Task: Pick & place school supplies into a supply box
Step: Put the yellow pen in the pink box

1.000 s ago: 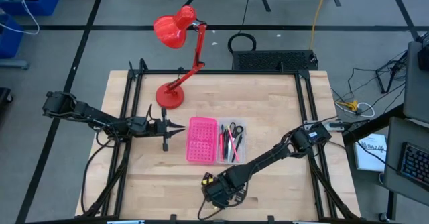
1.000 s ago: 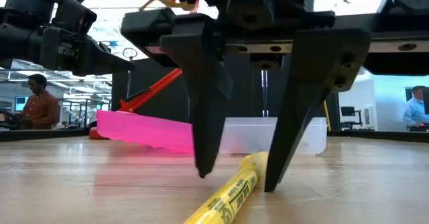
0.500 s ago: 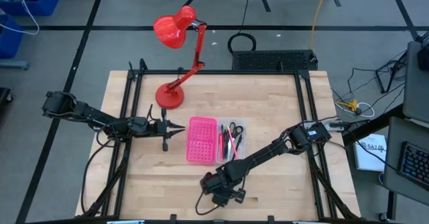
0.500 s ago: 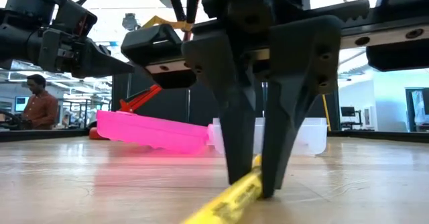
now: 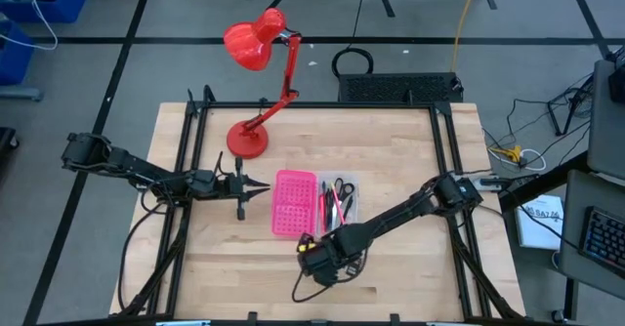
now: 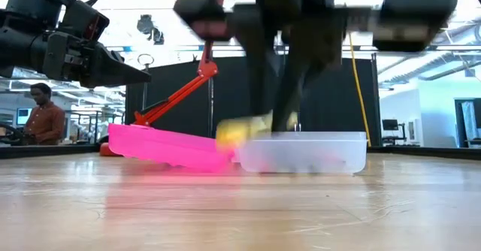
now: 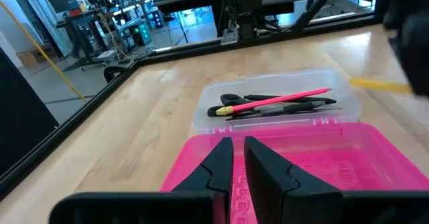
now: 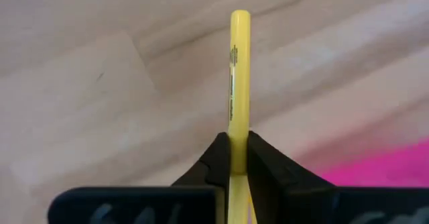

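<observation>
The supply box lies open at the table's middle, its pink perforated half (image 5: 294,204) beside its clear tray (image 5: 338,205). In the tray (image 7: 315,113) lie dark-handled scissors (image 7: 231,103), a pink pen (image 7: 281,100) and black pens. My right gripper (image 5: 316,258) hangs just near of the box, shut on a yellow marker (image 8: 238,70) that is lifted off the table (image 6: 242,129). My left gripper (image 7: 238,158) waits level at the pink half's left side (image 5: 262,186), fingers together, holding nothing. My right gripper pinches the yellow marker's barrel (image 8: 236,138) between its two fingers. The fingers come steeply from above and lie across the marker. One end of the marker sticks out past the fingertips. The marker hangs clear of the table, roughly level.
A red desk lamp (image 5: 256,43) stands at the table's far left, its base (image 5: 246,141) on the wood. Black frame rails (image 5: 186,170) run along the table's left and right sides. Bare wood lies near of the box. People sit in the room behind (image 6: 41,116).
My right gripper has shut on the yellow marker, which lay on the table between its open fingers. It has then risen and gone toward the far edge, up to the supply box. The marker is now lifted clear of the wood.
</observation>
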Robot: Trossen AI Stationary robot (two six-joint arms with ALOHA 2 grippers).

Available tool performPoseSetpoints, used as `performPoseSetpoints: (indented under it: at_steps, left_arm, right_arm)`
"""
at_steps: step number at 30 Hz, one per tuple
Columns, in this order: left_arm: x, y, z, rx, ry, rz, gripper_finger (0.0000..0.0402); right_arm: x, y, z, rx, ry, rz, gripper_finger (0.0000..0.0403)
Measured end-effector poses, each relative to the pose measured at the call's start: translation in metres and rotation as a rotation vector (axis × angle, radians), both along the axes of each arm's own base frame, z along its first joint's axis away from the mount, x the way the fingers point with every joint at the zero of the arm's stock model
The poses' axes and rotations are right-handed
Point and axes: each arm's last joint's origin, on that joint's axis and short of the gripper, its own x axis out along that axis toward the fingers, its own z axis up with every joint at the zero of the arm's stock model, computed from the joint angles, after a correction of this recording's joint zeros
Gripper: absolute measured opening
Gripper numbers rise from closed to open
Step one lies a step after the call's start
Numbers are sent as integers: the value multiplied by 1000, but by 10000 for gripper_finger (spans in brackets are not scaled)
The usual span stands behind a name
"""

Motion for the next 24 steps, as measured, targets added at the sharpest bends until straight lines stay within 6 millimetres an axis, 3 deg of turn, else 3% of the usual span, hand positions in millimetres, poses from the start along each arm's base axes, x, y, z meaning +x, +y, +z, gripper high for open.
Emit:
performPoseSetpoints:
  at_steps: [6, 12, 16, 24]
  left_arm:
    - [0, 0, 0, -2, 1, 0, 47]
    - [0, 0, 0, -2, 1, 1, 47]
    - [0, 0, -1, 1, 5, 0, 47]
    - [-2, 0, -8, 36, 89, -4, 47]
  right_arm:
    - [-12, -10, 44, -118, -109, 75, 21]
    - [-17, -36, 78, -234, -177, 139, 21]
    - [-21, -56, 76, -351, -68, 281, 22]
    - [-16, -85, 55, -406, 31, 474, 24]
